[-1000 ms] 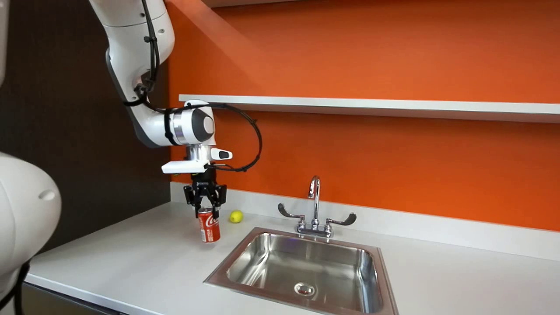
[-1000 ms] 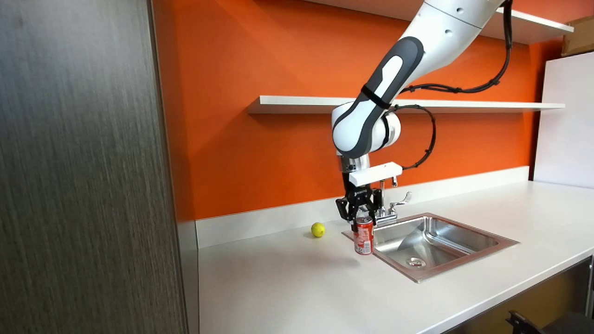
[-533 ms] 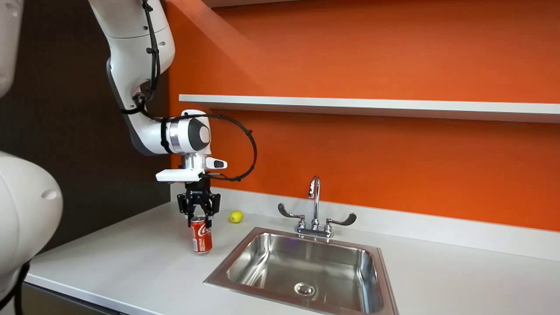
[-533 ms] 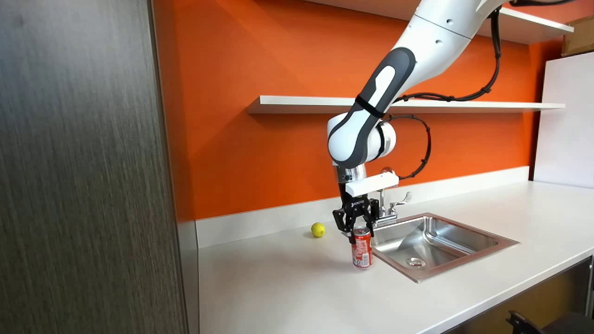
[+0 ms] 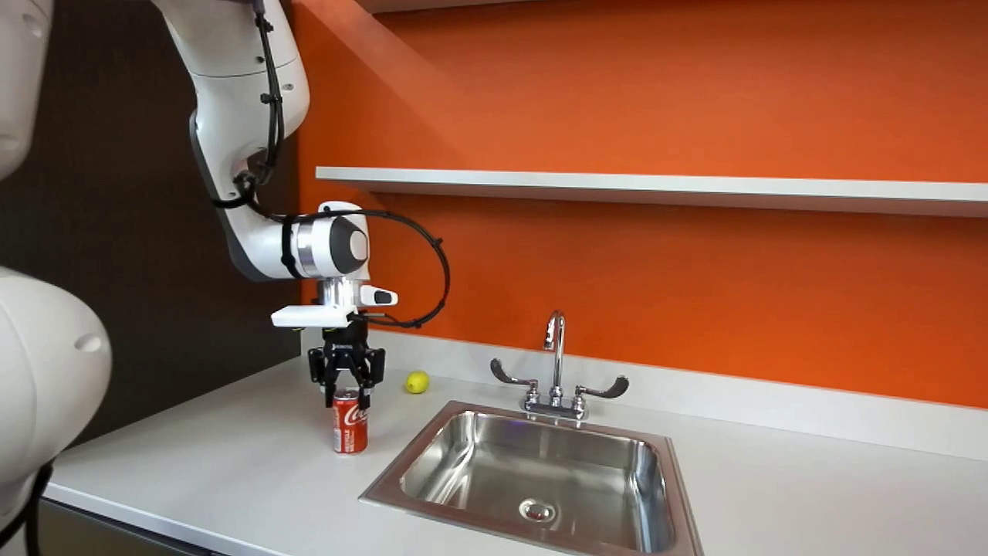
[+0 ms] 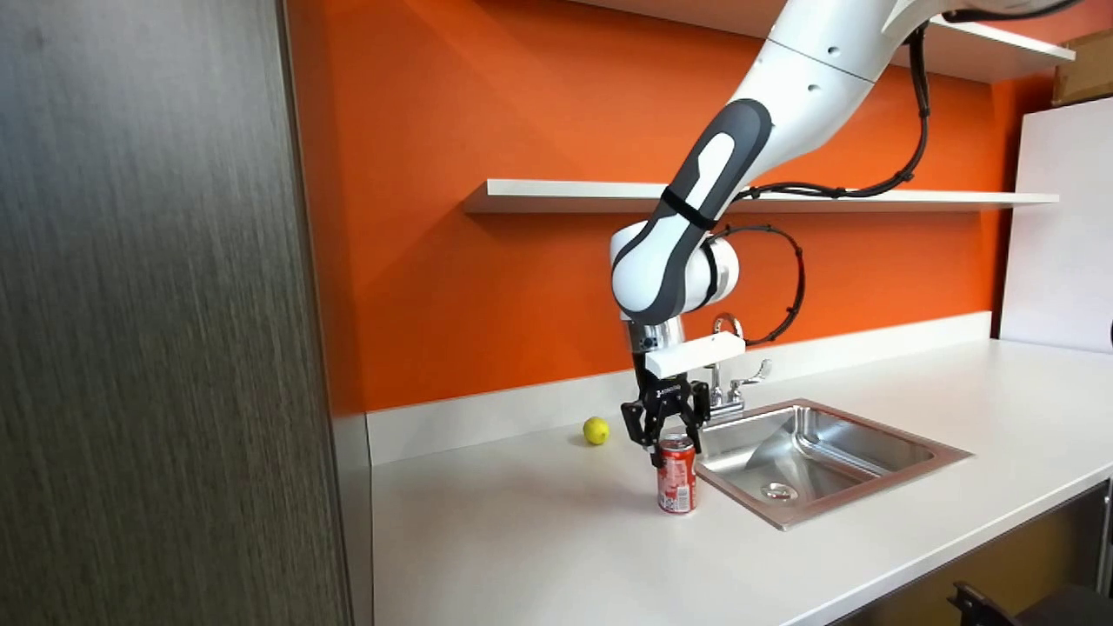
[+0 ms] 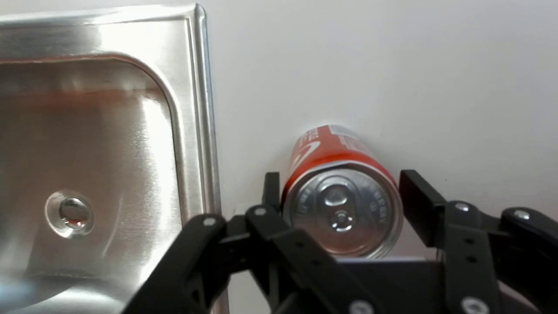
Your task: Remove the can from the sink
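Note:
The red can (image 5: 351,429) with a silvery top stands upright on the counter beside the sink, or just above it; I cannot tell whether its base touches. It also shows in an exterior view (image 6: 676,489) and in the wrist view (image 7: 341,205). My gripper (image 5: 347,399) points down with its fingers on both sides of the can's upper part, opening; it also shows in an exterior view (image 6: 676,450) and in the wrist view (image 7: 343,196). The steel sink (image 5: 419,449) lies to one side, apart from the can; its rim shows in the wrist view (image 7: 186,113). Its basin is bare.
A small yellow-green ball (image 5: 417,381) lies on the counter near the backsplash. The chrome faucet (image 5: 557,355) stands behind the sink. A white shelf (image 5: 656,185) runs along the orange wall. A dark panel (image 6: 165,313) stands at the counter's end.
My gripper and the can have moved down together, nearer the counter, and slightly away from the backsplash. The ball and sink have not moved.

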You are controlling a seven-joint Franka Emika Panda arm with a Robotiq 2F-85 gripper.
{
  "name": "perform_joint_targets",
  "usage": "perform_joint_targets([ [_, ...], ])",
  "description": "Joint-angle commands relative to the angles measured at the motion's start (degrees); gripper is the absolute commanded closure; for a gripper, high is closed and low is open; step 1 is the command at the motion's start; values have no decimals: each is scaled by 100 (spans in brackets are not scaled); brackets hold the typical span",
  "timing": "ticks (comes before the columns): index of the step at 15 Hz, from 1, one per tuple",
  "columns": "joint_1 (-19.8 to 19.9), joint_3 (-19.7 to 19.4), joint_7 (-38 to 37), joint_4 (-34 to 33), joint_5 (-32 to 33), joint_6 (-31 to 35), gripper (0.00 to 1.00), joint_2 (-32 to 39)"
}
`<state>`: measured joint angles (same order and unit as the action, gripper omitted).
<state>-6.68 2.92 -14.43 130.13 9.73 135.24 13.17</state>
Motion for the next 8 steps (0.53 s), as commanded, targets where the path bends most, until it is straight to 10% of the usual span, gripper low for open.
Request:
perform_joint_targets([
  [1, -3, 14, 137, 1, -98, 45, 1, -45],
  [8, 1, -45, -40, 276, -5, 12, 0, -565],
])
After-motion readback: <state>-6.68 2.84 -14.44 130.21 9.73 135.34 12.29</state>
